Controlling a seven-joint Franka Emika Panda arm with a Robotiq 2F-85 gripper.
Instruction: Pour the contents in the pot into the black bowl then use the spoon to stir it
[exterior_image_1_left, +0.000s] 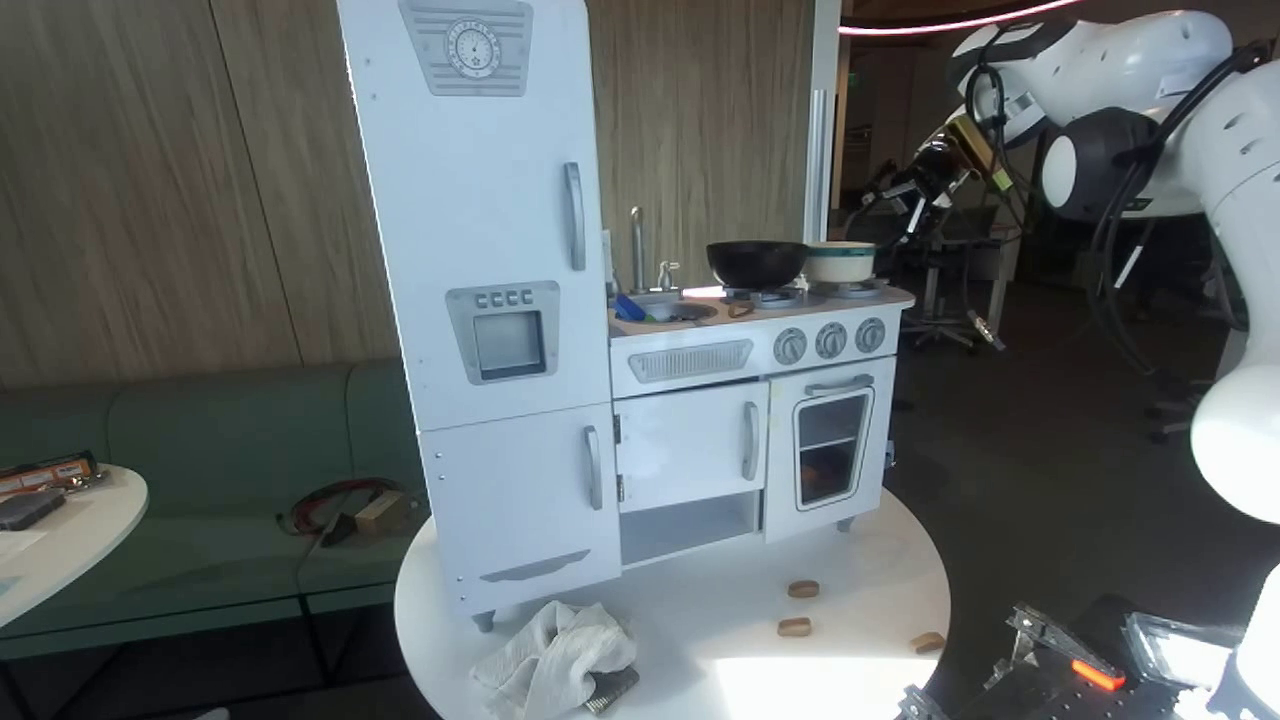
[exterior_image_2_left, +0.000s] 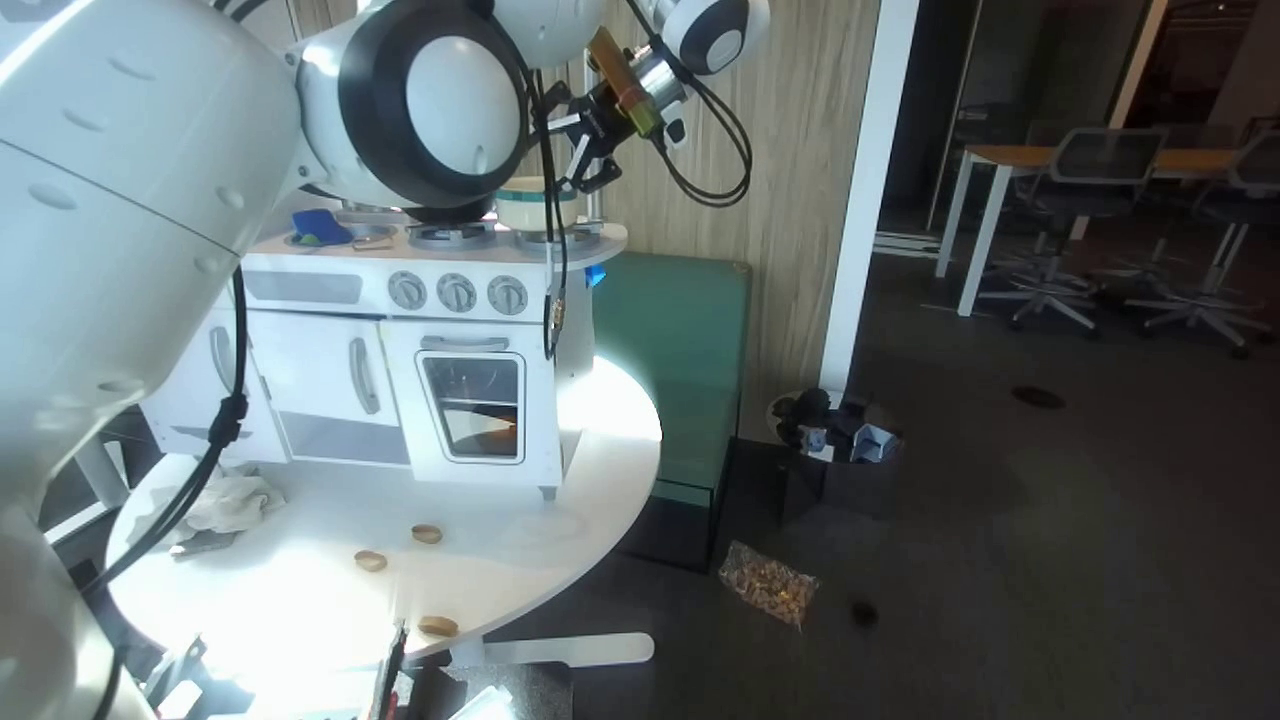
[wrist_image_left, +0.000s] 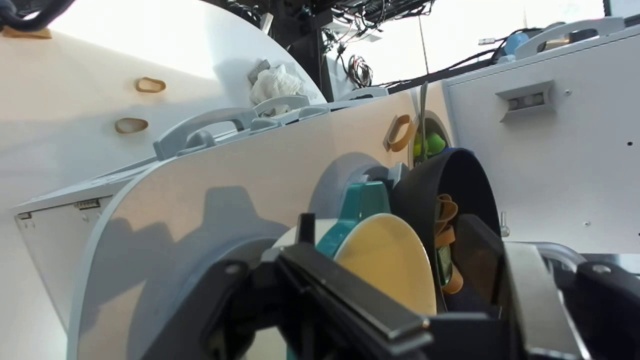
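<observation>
The pot (exterior_image_1_left: 840, 264) is cream-white with a teal rim and handle. It stands upright on the right burner in both exterior views (exterior_image_2_left: 536, 207). In the wrist view the visible inside of the pot (wrist_image_left: 387, 260) is plain yellowish. The black bowl (exterior_image_1_left: 757, 264) stands beside it on the left burner. Brown loops (wrist_image_left: 446, 220) and a green piece lie in the bowl. My gripper (exterior_image_1_left: 890, 212) is open and empty, above and to the right of the pot; it also shows in an exterior view (exterior_image_2_left: 568, 150). I cannot make out a spoon for certain.
The toy kitchen has a tall fridge part (exterior_image_1_left: 490, 250) left of the stove. The sink (exterior_image_1_left: 668, 308) holds a blue and green item (exterior_image_1_left: 629, 308). A brown loop (wrist_image_left: 400, 134) lies on the counter. Brown loops (exterior_image_1_left: 803, 589) and a white cloth (exterior_image_1_left: 560, 650) lie on the round table (exterior_image_1_left: 700, 620).
</observation>
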